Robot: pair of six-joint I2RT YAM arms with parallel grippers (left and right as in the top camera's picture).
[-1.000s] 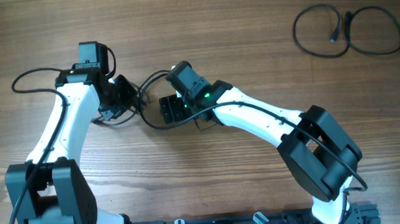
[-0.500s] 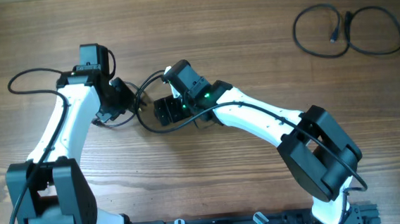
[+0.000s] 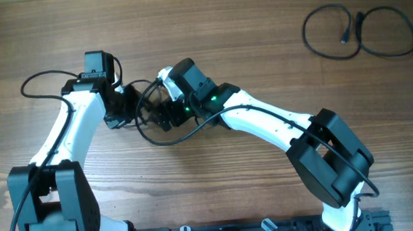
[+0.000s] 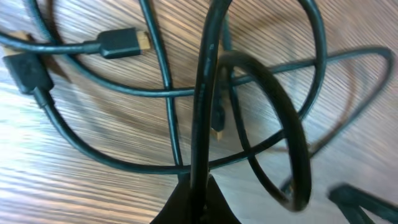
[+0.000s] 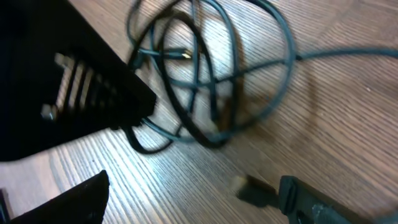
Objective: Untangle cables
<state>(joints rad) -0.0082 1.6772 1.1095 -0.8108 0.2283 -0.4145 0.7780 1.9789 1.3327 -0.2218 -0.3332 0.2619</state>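
A tangle of thin black cables [image 3: 152,137] lies on the wooden table between my two grippers. My left gripper [image 3: 128,110] is shut on one cable of the tangle. In the left wrist view this cable [image 4: 202,93] rises straight from the closed fingertips [image 4: 199,202], with loops and a gold-tipped plug [image 4: 124,42] behind it. My right gripper [image 3: 160,115] is open just right of the tangle. In the right wrist view its fingers [image 5: 193,193] straddle bare wood, the tangle [image 5: 205,81] lies ahead, and a plug [image 5: 247,186] lies beside the right finger.
Black cable coiled in a figure-eight lies at the far right of the table. The left arm's black gripper body [image 5: 74,93] fills the upper left of the right wrist view, close to my right gripper.
My right gripper has moved left and up toward the tangle. My left gripper has barely moved, and the cable loops between them have bunched together.
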